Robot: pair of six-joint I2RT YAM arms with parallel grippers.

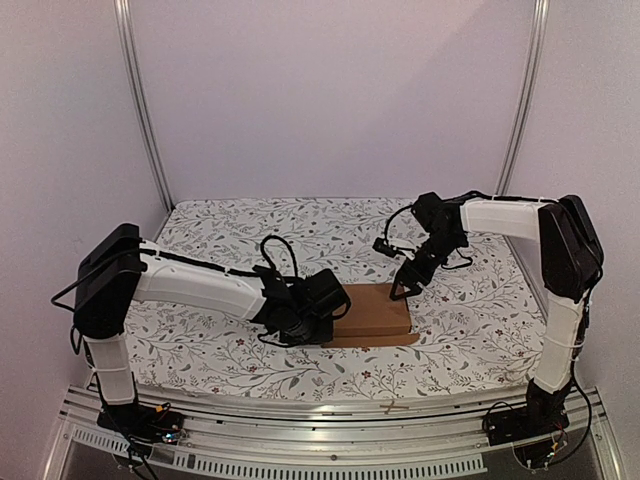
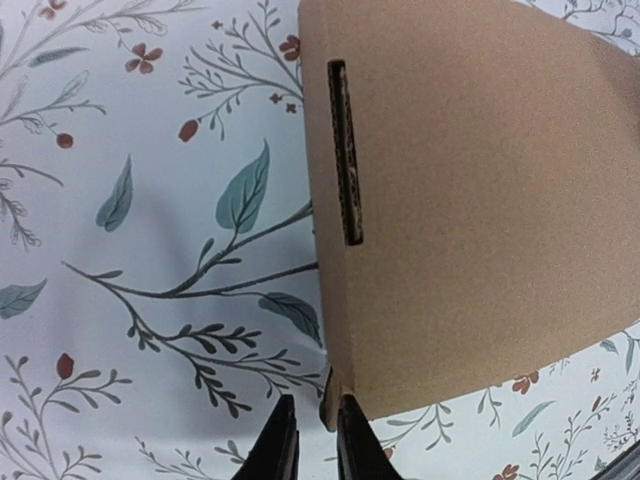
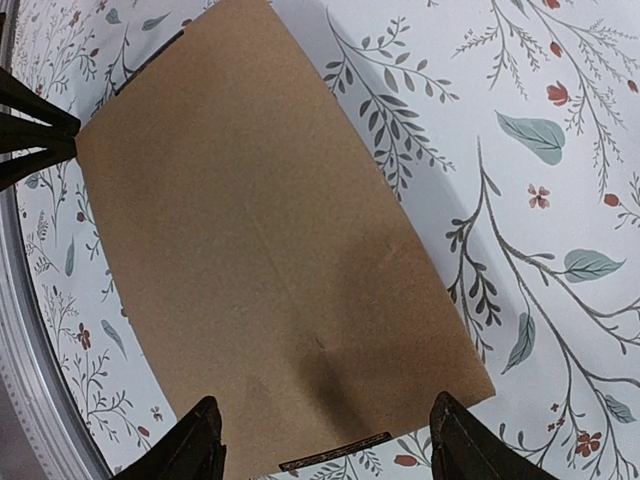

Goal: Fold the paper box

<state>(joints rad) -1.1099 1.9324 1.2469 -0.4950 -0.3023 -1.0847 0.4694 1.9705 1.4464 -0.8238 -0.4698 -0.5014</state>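
The paper box (image 1: 378, 312) is a thin, flat brown cardboard rectangle lying on the floral cloth mid-table. My left gripper (image 1: 315, 332) is low at its left end. In the left wrist view its jaws (image 2: 315, 402) stand narrowly open. A small cardboard corner tab (image 2: 330, 395) sits between them, against the right finger, with a gap to the left finger. A dark slot (image 2: 345, 150) runs along that end of the box (image 2: 470, 200). My right gripper (image 3: 325, 445) hovers wide open over the box's (image 3: 260, 230) right end, holding nothing.
A floral tablecloth (image 1: 230, 350) covers the table. An aluminium rail (image 1: 330, 425) runs along the near edge by both arm bases. White walls and two metal uprights (image 1: 140, 100) close in the back and sides.
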